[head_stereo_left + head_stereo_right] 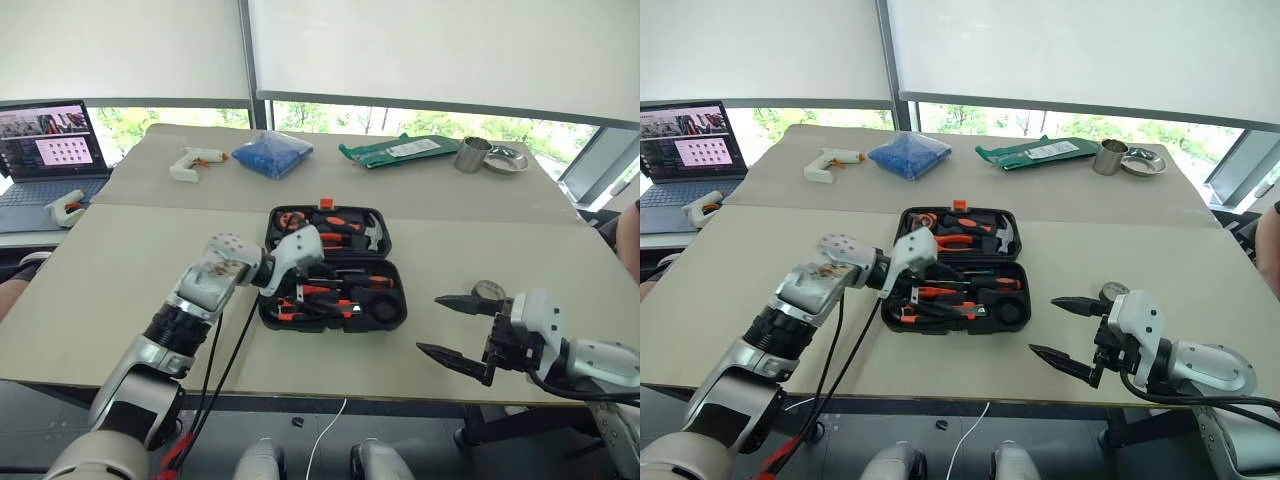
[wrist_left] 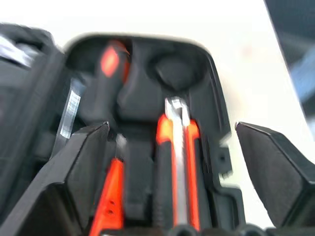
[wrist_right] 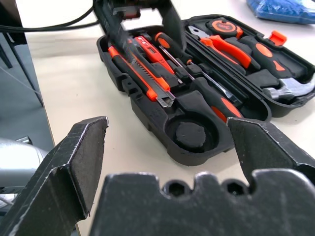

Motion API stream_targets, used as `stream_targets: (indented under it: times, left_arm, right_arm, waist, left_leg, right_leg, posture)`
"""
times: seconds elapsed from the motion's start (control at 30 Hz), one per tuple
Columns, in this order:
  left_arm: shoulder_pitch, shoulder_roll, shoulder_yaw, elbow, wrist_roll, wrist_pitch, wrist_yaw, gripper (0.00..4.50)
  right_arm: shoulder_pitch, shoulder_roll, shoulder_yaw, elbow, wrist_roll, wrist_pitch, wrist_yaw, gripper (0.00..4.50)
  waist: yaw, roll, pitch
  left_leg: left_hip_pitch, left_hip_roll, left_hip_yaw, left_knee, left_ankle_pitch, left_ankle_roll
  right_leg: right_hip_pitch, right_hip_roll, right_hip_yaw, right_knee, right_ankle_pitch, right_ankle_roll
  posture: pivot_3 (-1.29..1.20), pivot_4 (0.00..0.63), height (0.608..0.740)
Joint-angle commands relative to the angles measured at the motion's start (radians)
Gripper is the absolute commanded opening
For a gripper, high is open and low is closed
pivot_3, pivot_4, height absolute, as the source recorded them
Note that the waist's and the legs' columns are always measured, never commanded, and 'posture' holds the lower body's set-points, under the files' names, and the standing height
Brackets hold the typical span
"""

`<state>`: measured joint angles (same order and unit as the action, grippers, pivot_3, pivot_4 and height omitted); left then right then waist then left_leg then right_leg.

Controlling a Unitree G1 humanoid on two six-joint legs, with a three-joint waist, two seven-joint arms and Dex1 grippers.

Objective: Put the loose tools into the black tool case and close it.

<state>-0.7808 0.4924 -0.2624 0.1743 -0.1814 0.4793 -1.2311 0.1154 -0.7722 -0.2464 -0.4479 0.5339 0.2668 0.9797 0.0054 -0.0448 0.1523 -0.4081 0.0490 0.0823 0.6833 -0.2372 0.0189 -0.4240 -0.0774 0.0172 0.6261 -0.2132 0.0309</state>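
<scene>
One loose tool left, as far as we can see.
We see the black tool case (image 1: pixel 335 268) open at frame centre, screwdrivers (image 3: pixel 206 81) and utility knife (image 3: pixel 147 73) slotted; the tape roll (image 1: pixel 488 290) waits right of it. Left gripper (image 1: pixel 312 272) spread over the case, right gripper (image 1: pixel 452 328) spread empty near the table's front edge, lower right.

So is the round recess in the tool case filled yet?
Empty. The round recess in the black tool case shows only bare black plastic, and the grey tape roll lies on the table beside the right gripper.
</scene>
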Motion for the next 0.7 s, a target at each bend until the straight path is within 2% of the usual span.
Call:
stream_targets:
  times: [0.03, 0.1, 0.17, 0.23, 0.37, 0.57, 0.7]
  left_arm:
    - [0.031, 0.014, 0.066, 0.009, -0.032, -0.053, 0.018, 3.69]
    - [0.071, 0.007, 0.094, -0.003, -0.061, -0.128, -0.004, 2.86]
    - [0.119, -0.003, 0.105, 0.001, -0.057, -0.221, 0.0, 2.22]
    - [0.154, -0.013, 0.111, 0.013, -0.056, -0.265, 0.01, 1.4]
    - [0.199, -0.029, 0.079, 0.031, -0.021, -0.314, 0.037, 0.05]
    - [0.23, -0.072, 0.043, 0.041, 0.007, -0.331, 0.077, 0.05]
    - [0.244, -0.063, 0.008, 0.059, 0.052, -0.336, 0.086, 0.05]
  right_arm:
    - [-0.013, 0.003, -0.012, -0.033, 0.018, 0.002, -0.01, 4.5]
    - [-0.014, 0.006, -0.008, -0.033, 0.016, 0.001, -0.012, 4.5]
    - [-0.016, 0.008, -0.005, -0.03, 0.014, -0.001, -0.013, 4.5]
    - [-0.018, 0.01, -0.004, -0.028, 0.012, -0.002, -0.014, 4.5]
    - [-0.018, 0.01, -0.005, -0.026, 0.009, -0.005, -0.015, 4.5]
    - [-0.017, 0.003, -0.015, -0.024, 0.009, -0.004, -0.013, 4.5]
    - [-0.017, 0.002, -0.019, -0.028, 0.009, -0.001, -0.017, 4.5]
  waist:
    - [0.0, 0.0, 0.0]
    - [0.001, 0.0, 0.0]
    - [0.003, 0.0, 0.0]
    - [0.005, 0.0, 0.0]
    - [0.008, 0.0, 0.0]
    - [0.007, 0.0, 0.0]
    - [0.007, 0.001, 0.0]
  left_leg:
    - [0.0, 0.0, 0.0, 0.0, 0.0, 0.0]
    - [0.001, 0.0, 0.0, 0.0, 0.0, 0.0]
    - [0.001, 0.0, 0.0, 0.0, 0.0, 0.0]
    - [0.0, 0.0, 0.001, 0.0, 0.0, 0.0]
    - [0.0, 0.0, 0.001, 0.0, 0.0, 0.0]
    - [0.0, 0.0, 0.001, 0.0, 0.0, 0.0]
    - [0.001, 0.0, 0.001, 0.0, 0.0, 0.0]
  right_leg:
    - [0.0, 0.0, 0.0, 0.0, 0.0, 0.0]
    - [0.001, 0.0, 0.0, 0.0, 0.0, 0.0]
    - [0.001, 0.0, 0.0, 0.0, 0.0, 0.0]
    - [0.001, -0.001, 0.0, 0.0, 0.0, -0.001]
    - [0.001, -0.001, 0.0, 0.0, 0.0, -0.001]
    - [0.001, -0.001, 0.0, 0.0, 0.0, -0.001]
    - [0.001, 0.0, 0.0, 0.0, 0.0, -0.001]
  posture:
    - [0.0, 0.15, 0.74]
    - [0.0, 0.15, 0.74]
    - [0.0, 0.15, 0.74]
    - [0.0, 0.15, 0.74]
    - [0.0, 0.15, 0.74]
    - [0.0, 0.15, 0.74]
    - [0.0, 0.15, 0.74]
